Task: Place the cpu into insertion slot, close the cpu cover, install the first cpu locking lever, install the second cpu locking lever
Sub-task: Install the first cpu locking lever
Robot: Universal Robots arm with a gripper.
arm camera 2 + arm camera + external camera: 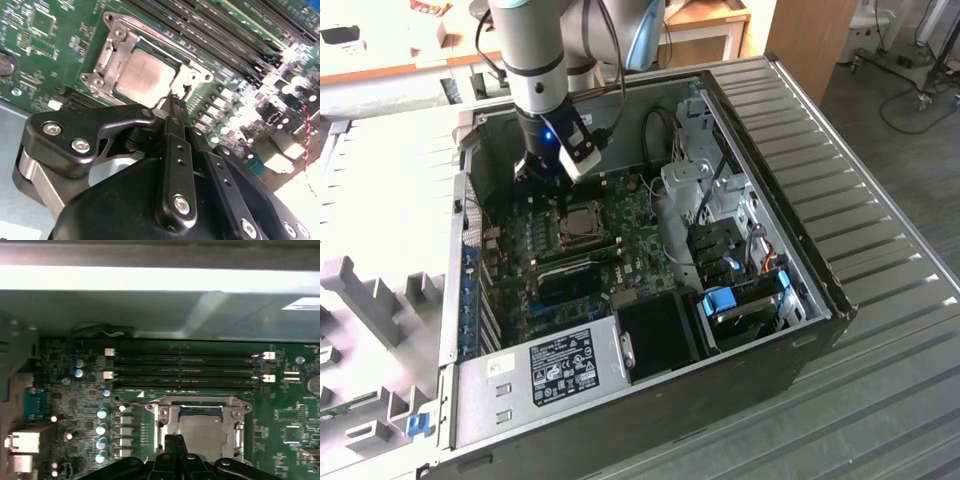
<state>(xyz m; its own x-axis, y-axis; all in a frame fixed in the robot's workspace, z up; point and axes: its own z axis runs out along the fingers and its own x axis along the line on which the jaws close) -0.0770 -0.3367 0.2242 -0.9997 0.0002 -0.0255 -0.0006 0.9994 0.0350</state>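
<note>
Your gripper point(175, 102) sits pinched closed, empty, at the edge of the cpu cover point(125, 31) lowered over the cpu point(145, 75).

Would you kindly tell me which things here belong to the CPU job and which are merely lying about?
Job: small square silver-tan metal cpu; thin grey metal cpu cover frame over it; black robot hand at its edge.
Lying about: long black memory slots; silver power-supply box; blue drive caddy.
</note>
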